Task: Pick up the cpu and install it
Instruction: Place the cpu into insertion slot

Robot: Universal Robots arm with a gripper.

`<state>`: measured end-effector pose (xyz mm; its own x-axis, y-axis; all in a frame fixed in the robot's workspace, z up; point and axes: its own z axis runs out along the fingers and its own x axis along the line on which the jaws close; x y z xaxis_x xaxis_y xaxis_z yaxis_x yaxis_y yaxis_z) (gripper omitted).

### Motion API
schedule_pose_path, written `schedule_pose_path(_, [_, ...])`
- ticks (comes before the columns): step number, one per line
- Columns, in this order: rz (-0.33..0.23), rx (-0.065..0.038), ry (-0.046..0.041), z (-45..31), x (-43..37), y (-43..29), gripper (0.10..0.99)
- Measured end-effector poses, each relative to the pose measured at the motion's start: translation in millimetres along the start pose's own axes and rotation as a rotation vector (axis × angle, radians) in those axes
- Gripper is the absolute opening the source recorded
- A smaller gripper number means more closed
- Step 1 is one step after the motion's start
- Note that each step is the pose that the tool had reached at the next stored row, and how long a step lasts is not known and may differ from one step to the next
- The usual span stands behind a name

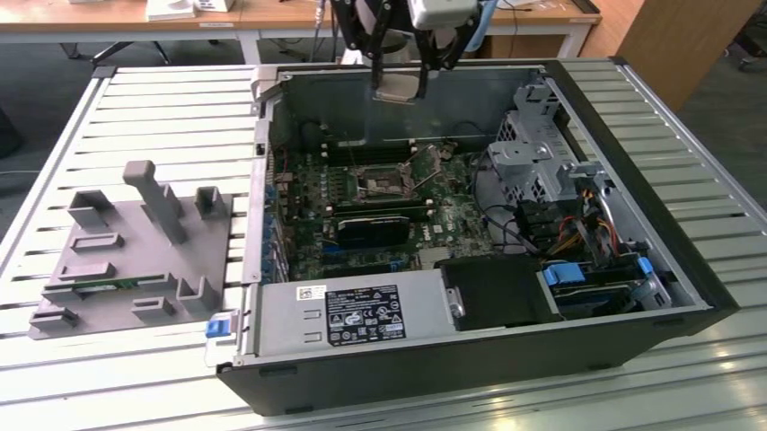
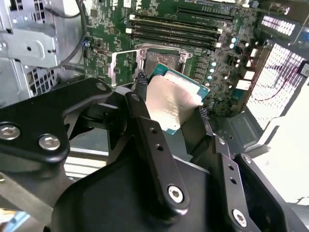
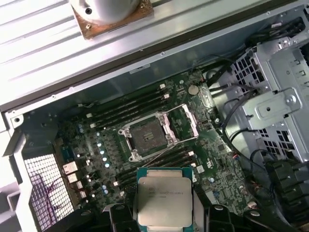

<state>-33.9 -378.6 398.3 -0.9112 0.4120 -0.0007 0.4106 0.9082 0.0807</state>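
The gripper (image 2: pixel 171 95) is closed partway, its two black fingers (image 2: pixel 145 121) pressing on opposite edges of the cpu (image 3: pixel 163 200), which it holds in the air. In the exterior view the cpu (image 1: pixel 398 87) hangs in front of the far wall of the open computer case (image 1: pixel 480 368), well apart from the motherboard (image 1: pixel 359 206) below. The chip is close to square, so no long axis can be told. Its silvery metal top faces both wrist cameras, and in the second wrist view it looks tilted against the board. There is one cpu and one CPU socket (image 3: pixel 147 135), and the socket stands open with its load plate (image 3: pixel 186 121) swung up beside it. Memory slots (image 3: pixel 130 108) run along both sides of the socket.

The case lies on its side, lid off, on a slatted metal table (image 1: pixel 156 108). A grey power supply box (image 1: pixel 348 314) sits at its near edge, and a metal drive cage (image 1: pixel 540 153) is on the exterior view's right. On the exterior view's left a single grey parts fixture (image 1: pixel 132 260) rests on the slats. Behind the table are wood-topped desks (image 1: pixel 120 18) and a grey floor (image 1: pixel 731 117).
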Motion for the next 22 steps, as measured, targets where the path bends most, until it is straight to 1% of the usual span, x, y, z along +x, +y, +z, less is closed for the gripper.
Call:
schedule_pose_path(3, [0.051,0.0,-0.0041,0.4,0.0,0.0,0.541])
schedule_pose_path(8, [0.08,0.0,-0.0064,0.6,0.0,0.0,0.541])
schedule_pose_path(13, [0.132,0.0,-0.0107,0.9,0.1,0.1,0.541])
schedule_pose_path(22, [0.171,0.0,-0.0138,1.1,0.1,0.1,0.541])
